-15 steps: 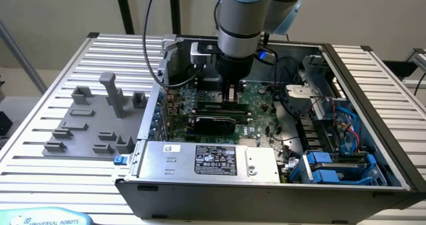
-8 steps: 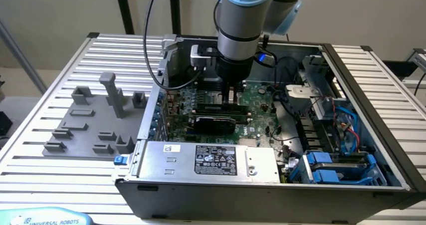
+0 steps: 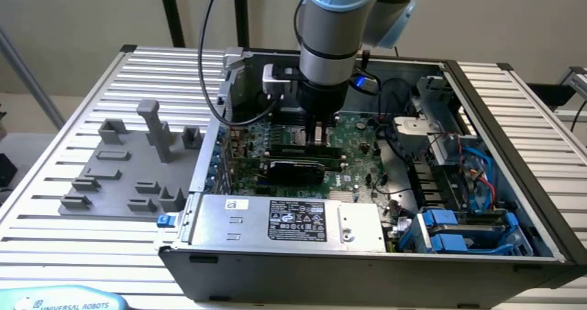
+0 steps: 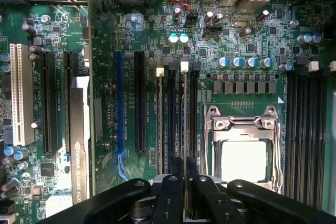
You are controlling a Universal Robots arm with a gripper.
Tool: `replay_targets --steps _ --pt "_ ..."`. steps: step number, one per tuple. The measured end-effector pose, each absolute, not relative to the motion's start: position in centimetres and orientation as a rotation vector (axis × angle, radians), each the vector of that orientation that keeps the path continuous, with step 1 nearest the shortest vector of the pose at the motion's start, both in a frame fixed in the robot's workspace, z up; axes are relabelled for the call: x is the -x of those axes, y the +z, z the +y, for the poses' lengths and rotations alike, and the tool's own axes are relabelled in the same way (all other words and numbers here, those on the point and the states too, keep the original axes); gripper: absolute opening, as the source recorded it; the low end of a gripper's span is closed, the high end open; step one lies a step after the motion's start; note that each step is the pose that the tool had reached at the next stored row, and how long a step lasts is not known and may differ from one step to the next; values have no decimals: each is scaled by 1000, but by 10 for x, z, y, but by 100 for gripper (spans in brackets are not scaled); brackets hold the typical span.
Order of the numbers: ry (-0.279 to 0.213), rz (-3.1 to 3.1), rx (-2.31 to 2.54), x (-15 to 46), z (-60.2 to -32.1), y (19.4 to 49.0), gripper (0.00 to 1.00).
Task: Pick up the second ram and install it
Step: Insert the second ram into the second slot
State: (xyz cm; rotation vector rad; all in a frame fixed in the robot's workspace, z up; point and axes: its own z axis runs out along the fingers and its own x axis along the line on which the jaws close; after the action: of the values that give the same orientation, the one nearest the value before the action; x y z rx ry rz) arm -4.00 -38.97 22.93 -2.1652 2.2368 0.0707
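While the arm reaches straight down into the open computer case point(image 3: 513, 186), the claw point(image 4: 185, 169) is nearly closed, its two fingers point(image 4: 177, 167) pinching the second ram point(image 4: 185, 114) by its top edge. That thin stick stands on edge in a memory slot beside the silver processor socket point(image 4: 242, 150), next to another stick point(image 4: 160, 119) already seated. On the counter point(image 3: 55, 159), at the exterior view's left, sits a gray plastic fixture point(image 3: 128, 179).

Robotics lab (slatted bench point(image 3: 541, 117))
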Motion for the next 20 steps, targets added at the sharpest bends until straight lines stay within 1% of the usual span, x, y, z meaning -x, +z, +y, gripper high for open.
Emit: replay_targets --steps 20 --pt "70 2237 2166 40 -387 227 13"
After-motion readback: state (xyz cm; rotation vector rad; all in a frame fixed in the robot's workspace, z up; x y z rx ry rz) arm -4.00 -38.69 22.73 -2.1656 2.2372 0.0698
